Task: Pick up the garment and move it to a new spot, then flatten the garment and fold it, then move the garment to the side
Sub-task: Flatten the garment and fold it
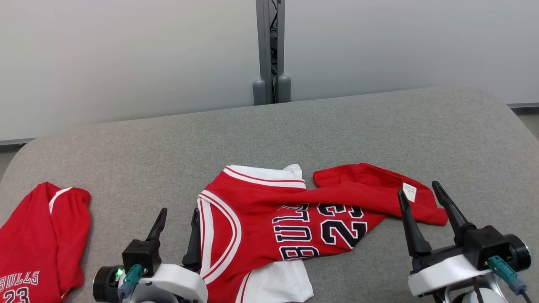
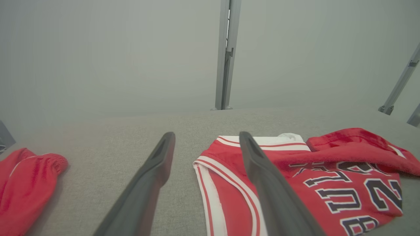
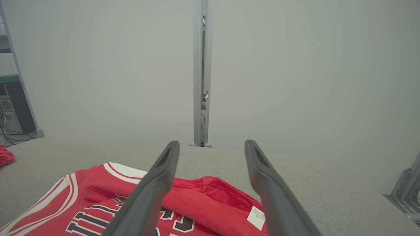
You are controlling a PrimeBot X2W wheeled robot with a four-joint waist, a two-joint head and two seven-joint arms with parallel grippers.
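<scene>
A red basketball jersey, the garment (image 1: 294, 223), lies rumpled on the grey padded table (image 1: 294, 130), with white trim and dark "BULLS 23" lettering. Its far part is folded over and shows a white label (image 1: 409, 192). My left gripper (image 1: 177, 212) stands open just left of the jersey's neckline edge, nothing between its fingers. Over the jersey's right end, near the label, my right gripper (image 1: 419, 194) also stands open and empty. The left wrist view shows the jersey (image 2: 295, 177) to the right of the left gripper (image 2: 206, 137). The right wrist view shows the jersey (image 3: 203, 203) below the right gripper (image 3: 211, 146).
A second red jersey (image 1: 38, 240) lies bunched at the table's near left edge, also seen in the left wrist view (image 2: 23, 186). A grey post (image 1: 269, 50) stands behind the table against pale wall panels. Bare table surface stretches along the far side and right.
</scene>
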